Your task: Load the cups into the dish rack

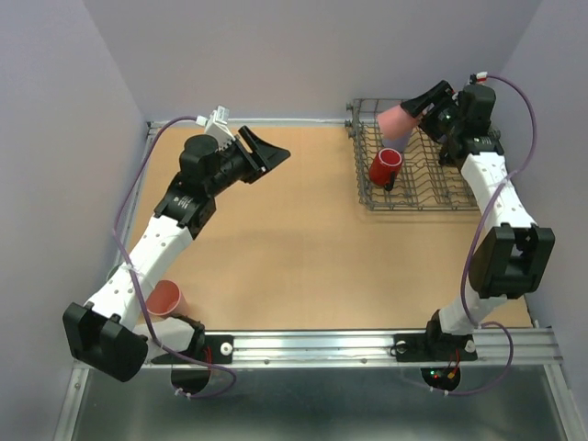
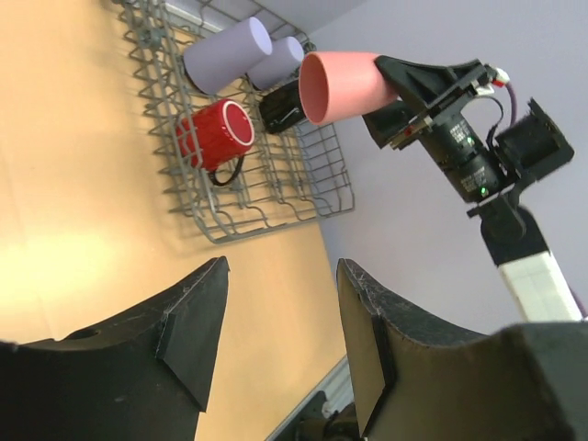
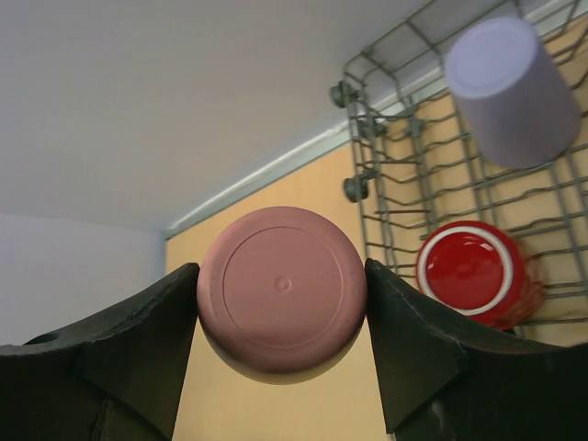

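The grey wire dish rack (image 1: 409, 208) stands at the far right. My right gripper (image 1: 411, 110) is shut on a pink cup (image 1: 397, 121), held on its side above the rack's far left corner; the wrist view shows its base (image 3: 282, 299) squeezed between both fingers. A red cup (image 1: 385, 167) lies in the rack. The left wrist view shows two lavender cups (image 2: 225, 55) (image 2: 278, 62) and a black cup (image 2: 283, 106) in the rack (image 2: 266, 225). A second pink cup (image 1: 166, 299) stands near the left arm's base. My left gripper (image 1: 266, 154) is open and empty. The pale green cup is out of view.
A metal rail (image 1: 367, 344) runs along the table's near edge. Grey walls close in the table on the left, back and right. The left arm (image 1: 156, 243) stretches over the left side of the wooden tabletop (image 1: 276, 239).
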Action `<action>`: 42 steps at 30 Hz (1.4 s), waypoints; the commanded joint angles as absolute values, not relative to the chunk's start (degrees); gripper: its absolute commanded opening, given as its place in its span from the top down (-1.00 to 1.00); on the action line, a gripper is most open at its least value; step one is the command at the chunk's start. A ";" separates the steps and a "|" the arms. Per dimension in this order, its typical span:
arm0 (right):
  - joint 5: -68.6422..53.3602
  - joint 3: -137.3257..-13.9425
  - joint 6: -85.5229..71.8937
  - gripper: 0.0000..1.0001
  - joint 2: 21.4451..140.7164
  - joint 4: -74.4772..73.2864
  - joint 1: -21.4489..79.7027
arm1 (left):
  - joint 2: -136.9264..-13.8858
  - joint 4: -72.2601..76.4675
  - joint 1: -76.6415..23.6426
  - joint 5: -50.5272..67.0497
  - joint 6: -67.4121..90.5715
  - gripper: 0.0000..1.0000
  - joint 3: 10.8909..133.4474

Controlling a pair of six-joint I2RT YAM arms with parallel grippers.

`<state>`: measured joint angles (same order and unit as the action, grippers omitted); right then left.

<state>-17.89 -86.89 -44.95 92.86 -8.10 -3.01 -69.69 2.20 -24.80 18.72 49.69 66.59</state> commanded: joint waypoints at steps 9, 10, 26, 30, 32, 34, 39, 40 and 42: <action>-0.35 -100.37 -27.16 0.99 102.12 -18.37 -3.34 | -62.93 -5.80 -22.68 18.28 42.80 -0.21 62.41; 1.13 -101.24 -26.46 0.99 103.09 -18.46 -3.34 | -62.67 -5.97 -22.50 18.46 42.72 -0.21 62.05; 10.72 -104.59 -24.34 0.99 111.97 -18.72 -3.34 | -62.49 -10.11 -21.45 18.98 40.43 -0.17 61.35; 12.03 -106.08 -24.78 0.99 114.95 -18.72 -3.34 | -62.66 -10.55 -21.36 19.34 40.69 -0.17 61.08; 12.39 -107.13 -24.61 0.99 116.62 -18.72 -3.34 | -62.67 -10.98 -21.44 19.42 40.69 -0.16 60.82; 13.09 -107.49 -24.70 0.99 117.33 -18.63 -3.34 | -62.67 -11.25 -21.44 19.25 40.69 -0.16 60.64; 13.01 -108.81 -24.87 0.99 120.23 -18.37 -3.34 | -62.49 -12.39 -21.27 18.37 40.25 -0.15 60.29; 13.01 -108.98 -24.96 0.99 120.58 -18.28 -3.34 | -62.49 -12.57 -21.27 18.37 40.25 -0.16 60.38; 12.83 -109.42 -24.87 0.99 121.46 -18.11 -3.34 | -62.49 -12.92 -21.18 18.20 39.90 -0.16 60.47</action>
<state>11.73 -105.27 -25.26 120.16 -19.84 -3.05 -64.34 -13.17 -21.63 18.52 41.54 60.71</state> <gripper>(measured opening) 0.721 0.581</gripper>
